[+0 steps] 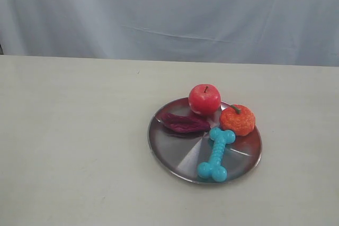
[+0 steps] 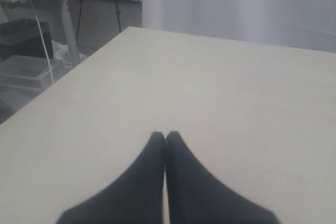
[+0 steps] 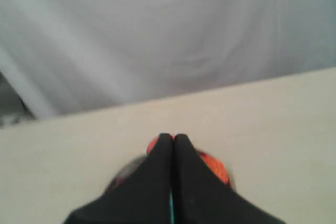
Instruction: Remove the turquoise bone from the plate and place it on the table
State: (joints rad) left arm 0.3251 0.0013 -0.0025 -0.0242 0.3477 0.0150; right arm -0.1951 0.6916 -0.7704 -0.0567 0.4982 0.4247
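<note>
The turquoise bone (image 1: 215,155) lies on the plate (image 1: 177,154) by the apple (image 1: 204,99) and pumpkin (image 1: 238,119); left gripper (image 2: 165,136) and right gripper (image 3: 174,137) both pinched tight, gripping nothing.

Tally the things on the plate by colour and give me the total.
Red: 1, apple
Orange: 1, pumpkin
Maroon: 1, flat leafy piece
Turquoise: 1, turquoise bone
Total: 4 on the plate

Your left gripper (image 2: 165,136) is closed, black fingers pressed tip to tip; your right gripper (image 3: 173,137) the same, tips touching
</note>
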